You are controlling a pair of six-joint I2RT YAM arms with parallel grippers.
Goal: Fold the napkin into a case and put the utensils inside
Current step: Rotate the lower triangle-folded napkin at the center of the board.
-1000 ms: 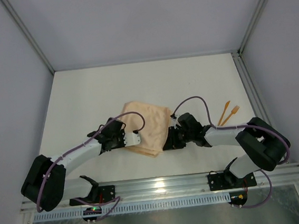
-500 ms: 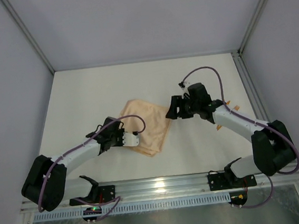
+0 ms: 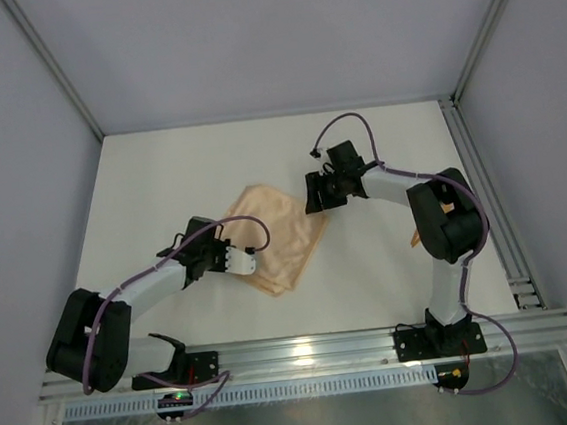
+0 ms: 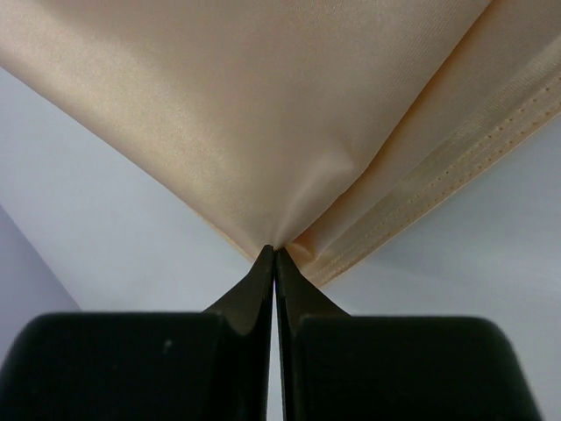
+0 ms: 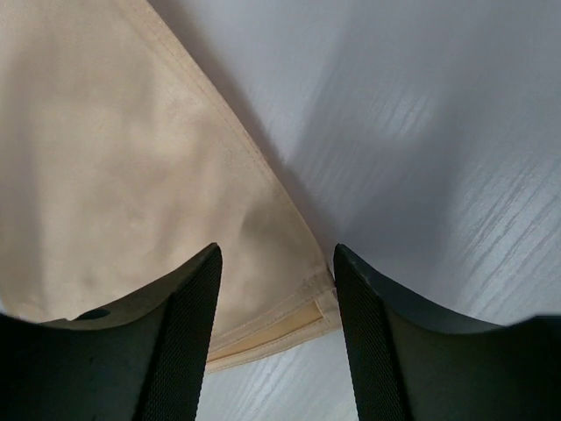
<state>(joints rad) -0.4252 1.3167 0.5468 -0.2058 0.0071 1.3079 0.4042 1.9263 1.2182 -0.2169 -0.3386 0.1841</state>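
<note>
Tabletop point(image 3: 159, 174): napkin point(image 3: 284, 235) corner in L claw point(image 4: 276, 259)

I work over a white table point(image 3: 150, 185) with faint streaks in its surface. Pale grey walls point(image 3: 266, 33) stand at its far, left and right edges. A slotted metal rail point(image 3: 307, 351) runs along its near edge.

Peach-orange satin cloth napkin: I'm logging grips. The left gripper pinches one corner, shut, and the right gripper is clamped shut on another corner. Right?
Not quite. The right gripper is open, its fingers apart over a corner of the peach-orange satin cloth napkin, as the right wrist view shows. The left gripper does pinch one corner, shut.
</note>
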